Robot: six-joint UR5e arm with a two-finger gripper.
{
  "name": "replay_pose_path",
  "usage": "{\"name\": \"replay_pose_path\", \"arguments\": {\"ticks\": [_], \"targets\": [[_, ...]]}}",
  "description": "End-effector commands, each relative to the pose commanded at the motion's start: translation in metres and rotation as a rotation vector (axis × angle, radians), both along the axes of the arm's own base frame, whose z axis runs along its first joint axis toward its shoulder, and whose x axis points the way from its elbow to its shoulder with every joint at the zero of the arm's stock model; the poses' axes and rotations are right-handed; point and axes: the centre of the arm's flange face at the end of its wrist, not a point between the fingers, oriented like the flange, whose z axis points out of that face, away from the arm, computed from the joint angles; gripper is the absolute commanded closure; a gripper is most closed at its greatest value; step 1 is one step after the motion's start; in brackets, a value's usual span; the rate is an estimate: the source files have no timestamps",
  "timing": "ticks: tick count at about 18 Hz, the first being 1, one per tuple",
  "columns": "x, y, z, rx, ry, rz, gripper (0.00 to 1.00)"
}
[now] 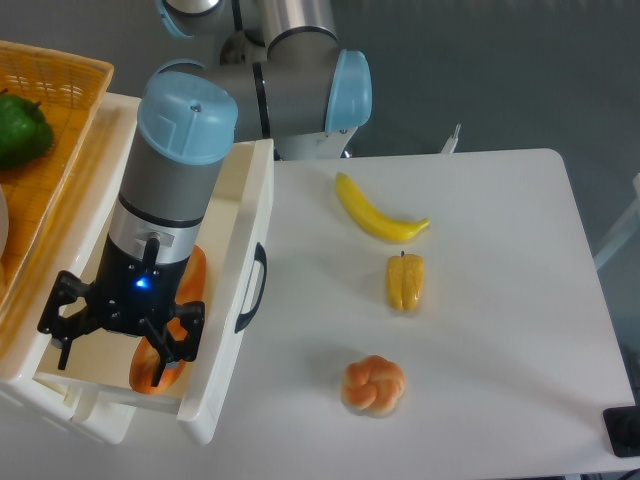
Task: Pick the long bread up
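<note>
The long bread (194, 283) is an orange-brown baguette lying lengthwise inside the white drawer (251, 214) at the left of the table. Most of its middle is hidden behind my arm, and its near end shows at the drawer's front. My gripper (113, 350) hangs over the drawer's front part, open, fingers spread wide. The right finger (168, 350) overlaps the bread's near end in the picture. The left finger stands over the bare drawer floor. Whether a finger touches the bread I cannot tell.
On the white table lie a yellow banana (375, 212), a small yellow pepper (404, 281) and a round knotted bun (374, 385). A wicker basket (62, 88) with a green pepper (20, 128) stands at the far left. The drawer's black handle (251, 288) faces the table.
</note>
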Motion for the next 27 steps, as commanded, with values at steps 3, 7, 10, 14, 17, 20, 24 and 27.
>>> {"name": "replay_pose_path", "arguments": {"ticks": [3, 7, 10, 14, 17, 20, 24, 27], "targets": [[0.001, 0.002, -0.001, 0.000, -0.001, -0.002, 0.00], [0.000, 0.006, -0.005, -0.002, -0.002, -0.005, 0.00], [0.002, 0.007, -0.011, -0.013, -0.009, -0.008, 0.00], [0.003, 0.005, -0.017, -0.022, -0.018, -0.007, 0.00], [0.006, 0.001, -0.021, -0.030, -0.022, -0.010, 0.00], [0.007, 0.000, -0.023, -0.034, -0.024, -0.011, 0.00], [0.010, -0.006, -0.022, -0.036, -0.020, -0.018, 0.00], [0.009, -0.013, -0.013, -0.028, -0.014, -0.012, 0.00]]}}
